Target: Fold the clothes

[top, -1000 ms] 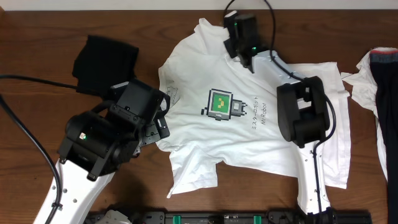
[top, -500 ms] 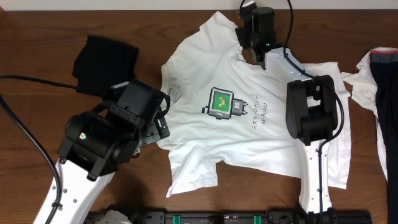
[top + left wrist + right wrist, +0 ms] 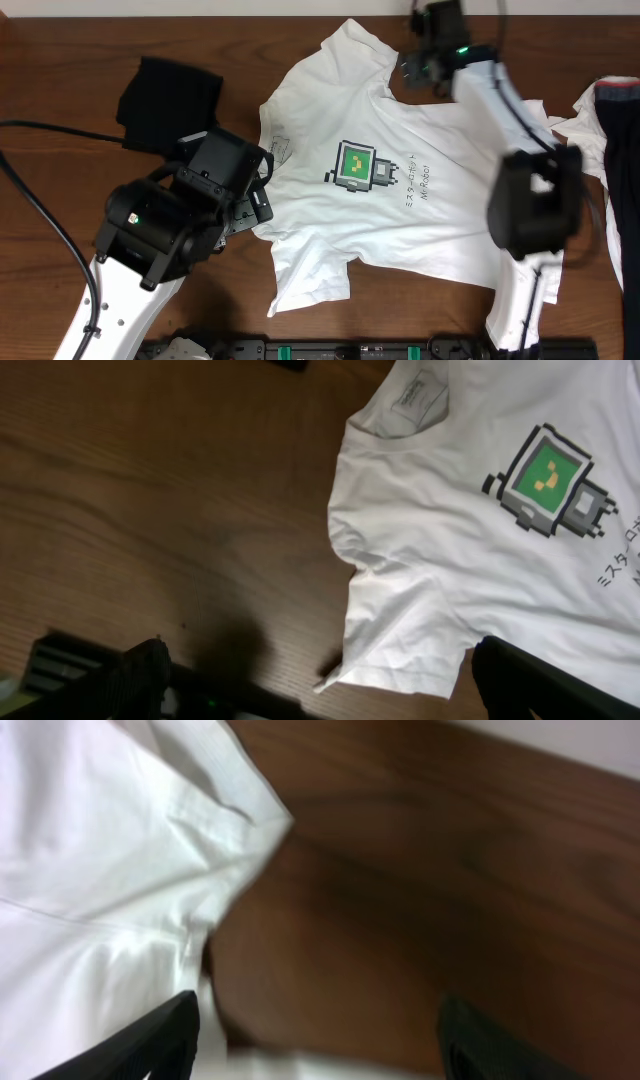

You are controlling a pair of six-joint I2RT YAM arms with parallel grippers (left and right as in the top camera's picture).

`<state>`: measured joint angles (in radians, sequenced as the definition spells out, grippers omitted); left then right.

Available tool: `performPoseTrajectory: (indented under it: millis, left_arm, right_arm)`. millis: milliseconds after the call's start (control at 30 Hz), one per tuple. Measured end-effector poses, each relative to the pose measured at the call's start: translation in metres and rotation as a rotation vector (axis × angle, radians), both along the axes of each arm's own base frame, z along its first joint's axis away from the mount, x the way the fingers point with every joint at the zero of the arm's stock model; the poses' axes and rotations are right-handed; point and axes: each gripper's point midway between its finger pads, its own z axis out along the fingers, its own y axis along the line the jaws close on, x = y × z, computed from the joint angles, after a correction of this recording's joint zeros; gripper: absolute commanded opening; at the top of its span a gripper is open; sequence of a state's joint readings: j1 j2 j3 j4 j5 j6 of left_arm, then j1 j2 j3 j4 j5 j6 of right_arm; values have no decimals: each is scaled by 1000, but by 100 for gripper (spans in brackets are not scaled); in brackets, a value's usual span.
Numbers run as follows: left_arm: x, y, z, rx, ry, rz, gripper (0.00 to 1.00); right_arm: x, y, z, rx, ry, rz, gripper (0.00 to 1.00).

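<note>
Far left, top: black garment, crumpled, on the wood table, apart from the other clothes. Just below & right of it is the L arm. The left tool is spread wide w/ nothing between its fingers. It hangs above the table by the shirt's near sleeve; no contact w/ cloth visible.

Centre: white T-shirt, the main piece, lies flat on the table, front up, collar to the left, hem to the right, some wrinkles. Neck label shows inside the collar. Chest print is a green & black pixel figure, w/ grey lettering just right of it. Near sleeve's tip is curled up a bit.

Top, right of centre: right tool, blurred in overhead view, sits by the far sleeve. Its fingers are spread, gripping nothing, w/ bare wood between them & white cloth at the one side. Can't tell if that finger touches the cloth. The R arm crosses the hem end of the shirt.

Far right edge: white-and-dark garments, bunched, partly cut off, just beside the shirt's hem corner.
</note>
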<state>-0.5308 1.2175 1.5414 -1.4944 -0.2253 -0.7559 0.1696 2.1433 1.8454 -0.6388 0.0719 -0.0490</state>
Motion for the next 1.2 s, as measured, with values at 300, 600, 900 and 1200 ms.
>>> performPoseTrajectory:
  millis: [300, 600, 900, 1200]
  left_arm:
    - [0, 0, 0, 0, 1, 0, 98]
    - [0, 0, 0, 0, 1, 0, 98]
    - [0, 0, -1, 0, 1, 0, 98]
    - [-1, -1, -1, -8, 6, 0, 98]
  right_arm:
    - [-95, -131, 44, 19, 246, -298, 73]
    - [-171, -193, 15, 212, 536, -497, 91]
    - [-212, -196, 34, 298, 620, -571, 88]
    - [-291, -162, 150, 312, 357, -617, 93]
